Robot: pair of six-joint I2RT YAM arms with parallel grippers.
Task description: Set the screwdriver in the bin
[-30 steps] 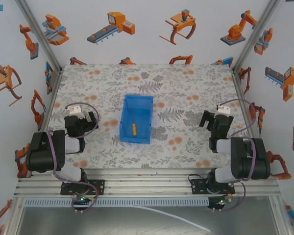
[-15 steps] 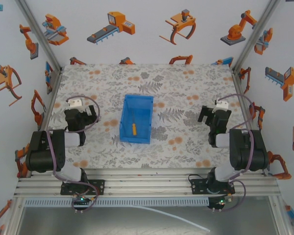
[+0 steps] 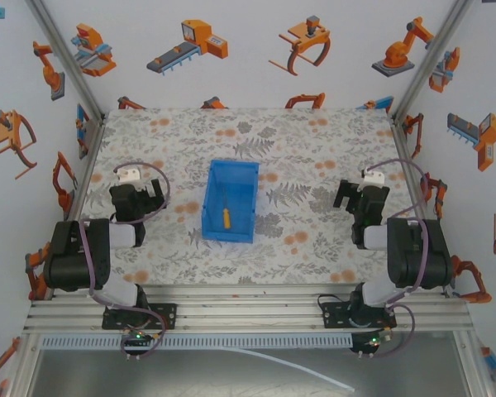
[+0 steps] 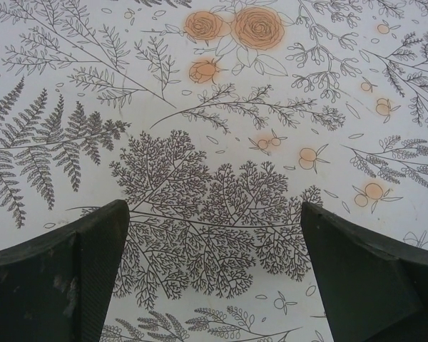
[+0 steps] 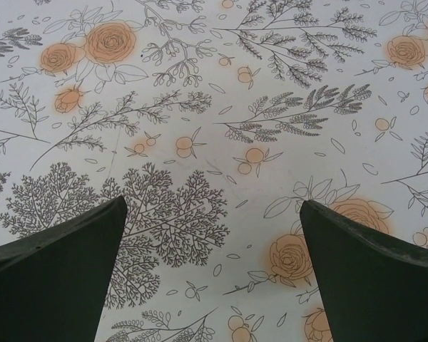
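- The screwdriver (image 3: 226, 217) lies inside the bin (image 3: 234, 165), flat on its floor. Its orange handle is toward the near end and its thin shaft points at the far wall.
- From where I stand, that makes the job look finished: the tool is in its place and nothing is touching it.
- The bin sits open-topped in the middle of the flowered worktop (image 3: 314, 141), between the two arms and well apart from both. I can make out nothing in it but the one tool.
- The sloped blue walls stand higher than the tool lying on the floor, so I'd judge it could only roll about inside.
- The left arm (image 3: 83, 256) is folded up on its own side, with the wrist aimed down at the worktop. In the left wrist view its jaws are spread wide, with only the fern print between them.
- The right arm (image 3: 413, 260) mirrors it on the other side. In the right wrist view its jaws are just as wide apart, over roses and leaves, and pinch nothing.
- My reading of the pose is that both arms are parked off to the sides so no link can knock the bin. Empty, wide jaws suit a job with nothing left to carry.
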